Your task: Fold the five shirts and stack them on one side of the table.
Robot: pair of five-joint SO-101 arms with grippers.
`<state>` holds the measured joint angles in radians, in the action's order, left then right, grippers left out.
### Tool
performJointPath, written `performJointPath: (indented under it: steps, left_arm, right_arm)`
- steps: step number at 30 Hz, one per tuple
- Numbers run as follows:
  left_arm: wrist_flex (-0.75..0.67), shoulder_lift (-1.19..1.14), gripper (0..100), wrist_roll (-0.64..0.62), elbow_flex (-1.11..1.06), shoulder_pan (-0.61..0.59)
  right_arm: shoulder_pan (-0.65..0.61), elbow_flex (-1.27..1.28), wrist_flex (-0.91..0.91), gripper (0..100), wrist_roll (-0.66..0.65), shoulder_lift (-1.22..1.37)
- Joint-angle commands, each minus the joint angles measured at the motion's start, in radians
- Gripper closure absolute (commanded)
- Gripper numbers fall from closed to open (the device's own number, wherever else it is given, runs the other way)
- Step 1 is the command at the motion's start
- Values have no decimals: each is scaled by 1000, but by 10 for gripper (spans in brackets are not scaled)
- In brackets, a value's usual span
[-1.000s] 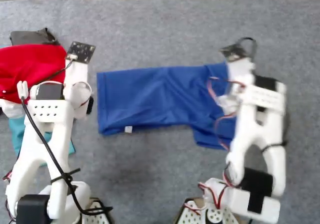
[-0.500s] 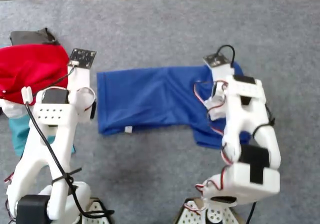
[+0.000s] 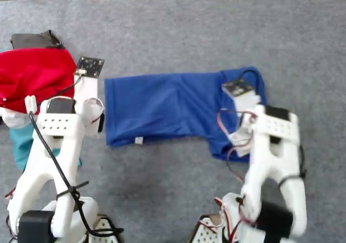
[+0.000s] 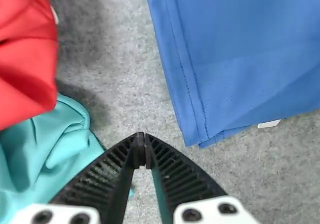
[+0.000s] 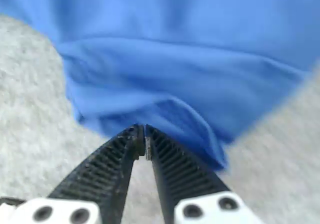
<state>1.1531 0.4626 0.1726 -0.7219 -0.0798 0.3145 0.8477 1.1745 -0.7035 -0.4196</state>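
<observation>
The blue shirt point(image 3: 162, 107) is lying spread on the desk point(image 3: 178, 32) between the two tools. The left tool point(image 4: 140, 153), pinched together and empty, is hovering just beside its hemmed edge, with the red shirt point(image 3: 32, 78) and teal shirt point(image 4: 40, 159) crowding its outer side. I am seeing the right tool point(image 5: 140, 144), likewise closed and empty, hanging over the shirt's bunched sleeve.

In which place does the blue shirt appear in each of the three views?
High view: blue shirt spread flat mid-table.
Left wrist view: its hemmed edge lies ahead of the left claw, across from the red shirt.
Right wrist view: its rumpled sleeve lies just beyond the right claw.
Shared landmark: white label at the hem, in high and left wrist views.
</observation>
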Motion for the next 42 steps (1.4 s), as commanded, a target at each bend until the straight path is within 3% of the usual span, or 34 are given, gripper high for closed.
performJointPath:
  steps: [1,7,13,20,26,30,35,39,42]
  left_arm:
    - [-14,18,970,-9,5,7]
    - [-14,18,970,-6,5,7]
    - [-14,20,970,-11,8,8]
    - [-11,20,970,-11,5,7]
    - [-15,18,970,-9,5,7]
    - [-15,18,970,-8,7,7]
    - [-32,18,970,-6,4,5]
    - [-41,18,970,-8,4,5]
    - [-38,18,970,-6,4,5]
  right_arm:
    - [44,2,52,984,-58,-168]
    - [41,-24,-3,984,-40,-234]
    - [34,-1,-328,984,28,-27]
    - [58,-48,-247,984,9,159]
    - [124,-47,-114,984,6,85]
    - [147,-25,-28,984,-69,16]
    - [147,77,-86,984,-150,-21]
    - [141,148,-207,984,-150,10]
    - [152,134,-199,984,-152,24]
